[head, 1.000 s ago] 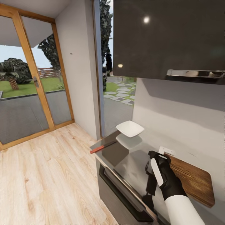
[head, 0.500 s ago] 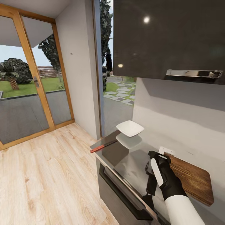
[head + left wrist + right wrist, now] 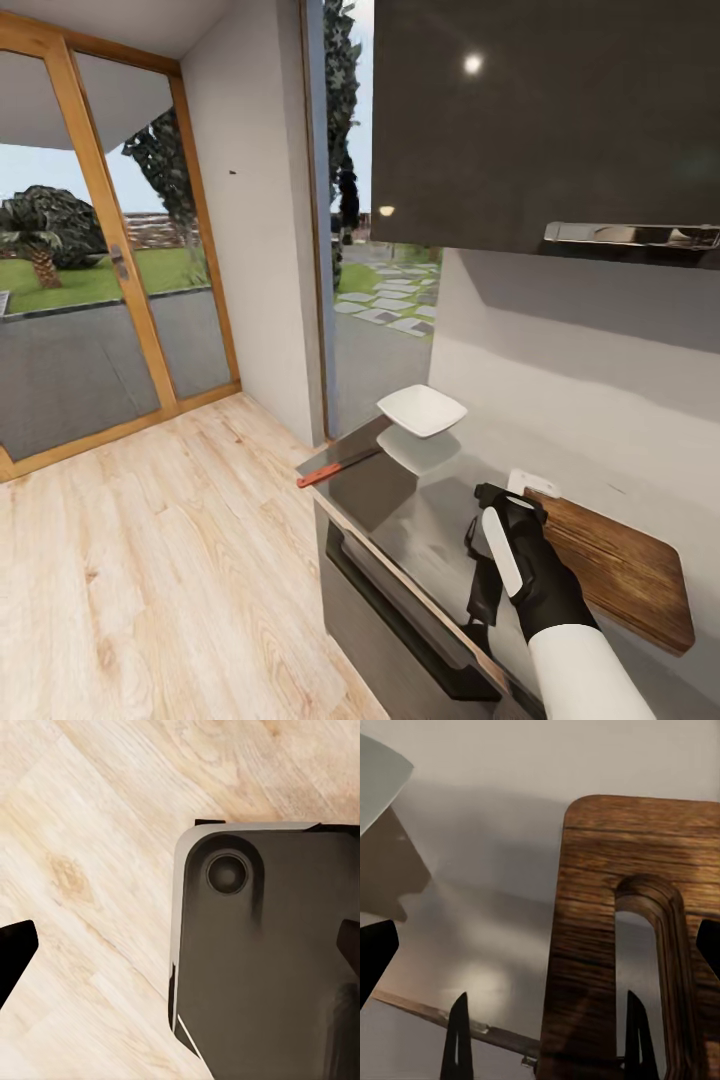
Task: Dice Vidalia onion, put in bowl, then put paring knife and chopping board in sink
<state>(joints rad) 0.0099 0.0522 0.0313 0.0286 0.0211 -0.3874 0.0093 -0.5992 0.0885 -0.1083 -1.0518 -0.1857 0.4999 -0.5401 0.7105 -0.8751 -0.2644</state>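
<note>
Still the right pincer (image 3: 497, 500) over the chopping board (image 3: 620, 570), camera slightly shifted

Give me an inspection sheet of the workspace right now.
Surface: glossy grey countertop, reflective.
Job's things: white bowl at the far end; paring knife near the front edge, red handle outward; chopping board against the backsplash.
Clutter: nothing seen.
Grippers: right gripper open, above the counter beside the board's slotted end; left gripper open, above the wood floor.
Cables: nothing seen.
Surroundings: dark wall cabinet, glass door.
</note>
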